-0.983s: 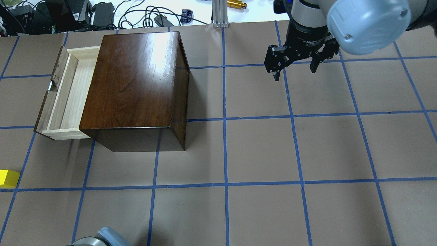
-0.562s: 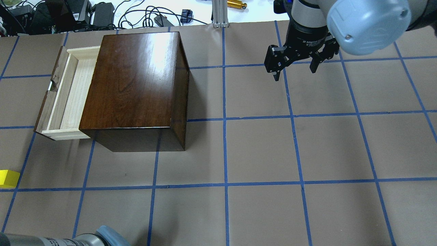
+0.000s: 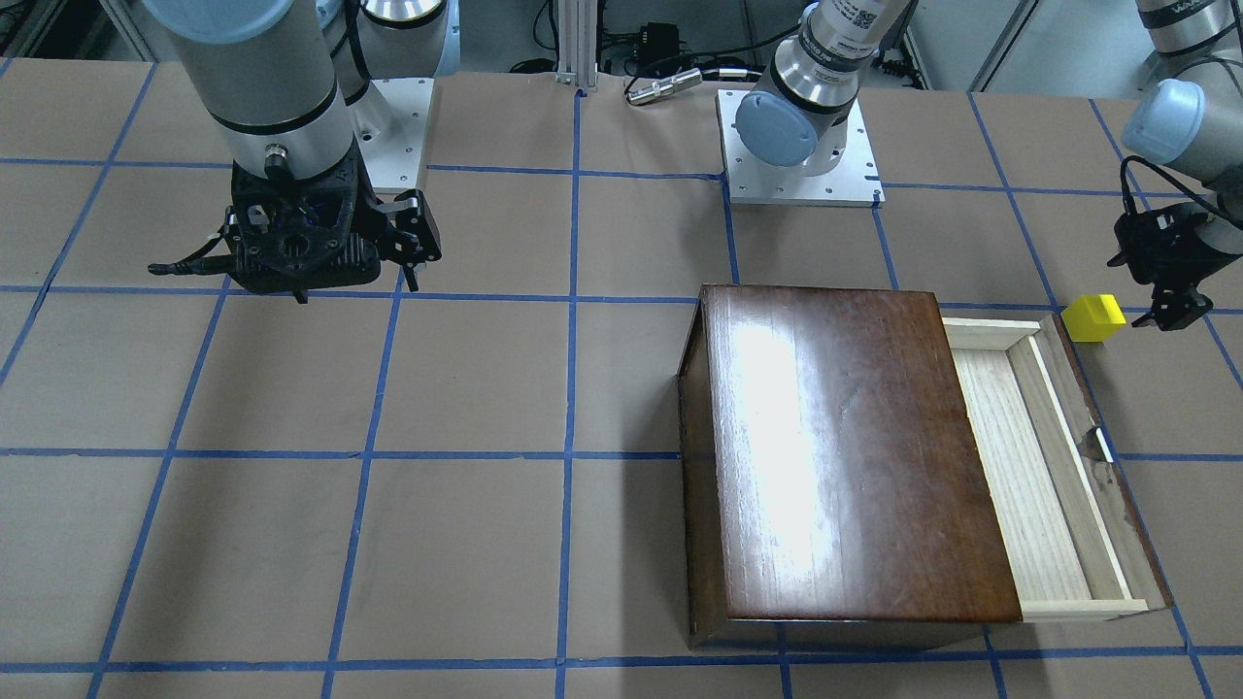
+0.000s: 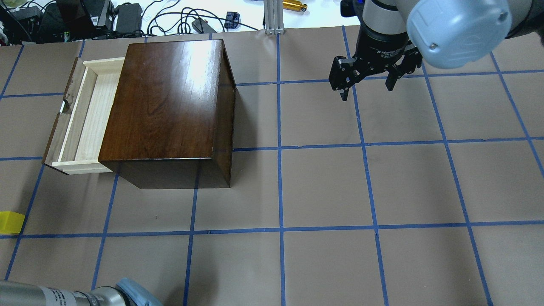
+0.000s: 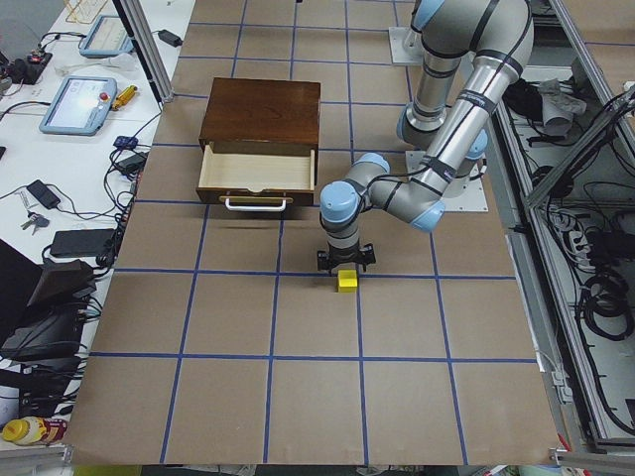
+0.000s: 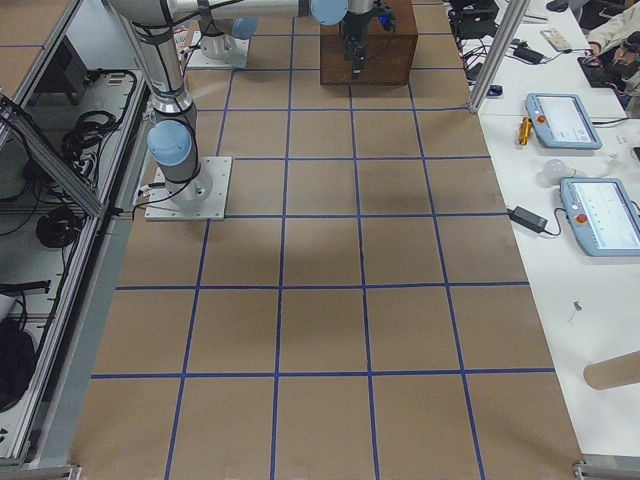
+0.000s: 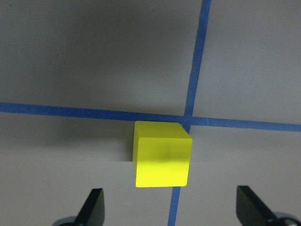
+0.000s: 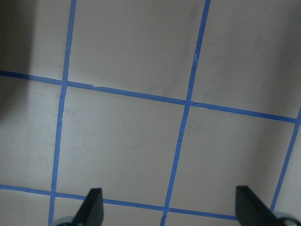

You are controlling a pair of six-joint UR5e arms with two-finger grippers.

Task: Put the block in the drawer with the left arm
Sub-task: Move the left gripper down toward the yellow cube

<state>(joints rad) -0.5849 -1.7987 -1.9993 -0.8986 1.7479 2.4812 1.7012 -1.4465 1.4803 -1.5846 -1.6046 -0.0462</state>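
Note:
The yellow block (image 7: 162, 160) sits on the table at a blue tape crossing; it also shows at the left edge of the overhead view (image 4: 10, 222) and in the front view (image 3: 1093, 317). My left gripper (image 7: 171, 214) hovers just above and beside it, open and empty, one finger (image 7: 93, 207) on each side of the block's line. In the front view the left gripper (image 3: 1173, 313) hangs just right of the block. The drawer (image 4: 83, 123) stands pulled out of the dark wooden box (image 4: 170, 102) and is empty. My right gripper (image 4: 367, 87) is open and empty, far off.
The box is the only tall obstacle, with the drawer's dark front and white handle (image 3: 1100, 444) facing the table's left end. Brown paper with a blue tape grid (image 4: 280, 229) covers the table. Cables and gear (image 4: 127, 17) lie beyond the far edge.
My left arm's forearm has slid further into the overhead view's bottom left corner. The block now looks dimmer, as if shadowed. The right arm has not moved.

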